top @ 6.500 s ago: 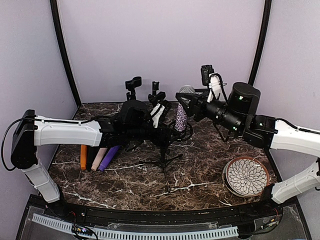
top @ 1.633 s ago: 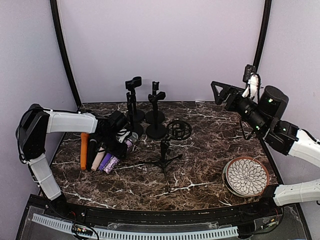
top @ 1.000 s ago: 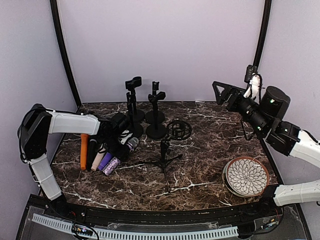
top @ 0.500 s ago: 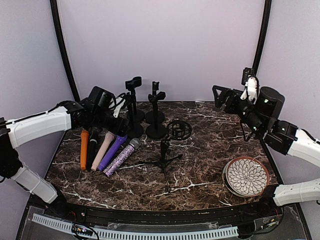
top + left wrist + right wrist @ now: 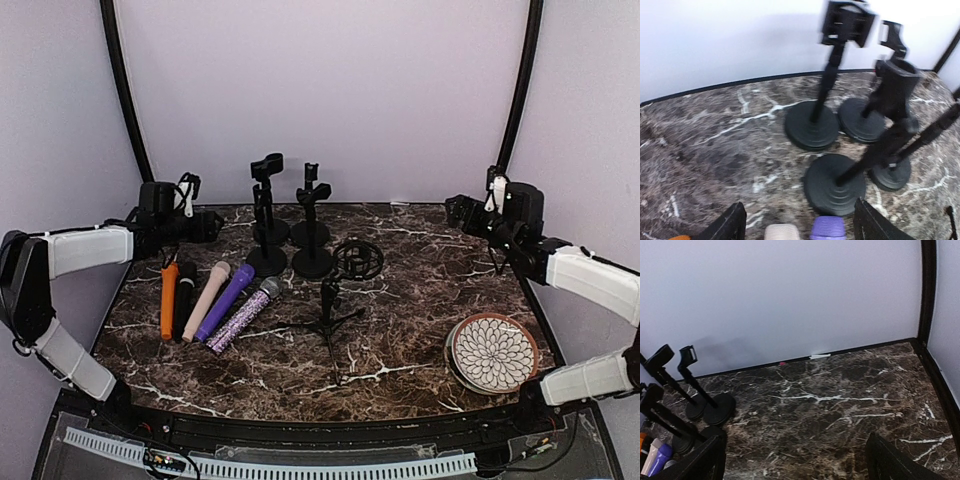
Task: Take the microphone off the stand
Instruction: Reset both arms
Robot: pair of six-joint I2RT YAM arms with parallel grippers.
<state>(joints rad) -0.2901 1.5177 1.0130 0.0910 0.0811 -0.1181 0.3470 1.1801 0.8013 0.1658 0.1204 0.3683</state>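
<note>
- The glitter microphone (image 5: 243, 315) lies flat on the marble table (image 5: 420, 300), just beside the purple microphone (image 5: 224, 301) and apart from the tripod stand (image 5: 328, 312); its head seems to point at a round stand base (image 5: 265, 263).
- Left gripper (image 5: 799, 225): fingers spread wide, nothing between them.
- Right gripper (image 5: 792, 460): fingers spread wide too, empty.

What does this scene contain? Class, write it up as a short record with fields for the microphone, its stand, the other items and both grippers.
glittery microphone: lying flat on the table, off the stand
other microphones: lying side by side left of it
tripod stand: upright, ring mount empty
clip stands: several, upright, no microphone in them
plate: near right corner
left gripper: open, holding nothing
right gripper: open, holding nothing
</note>
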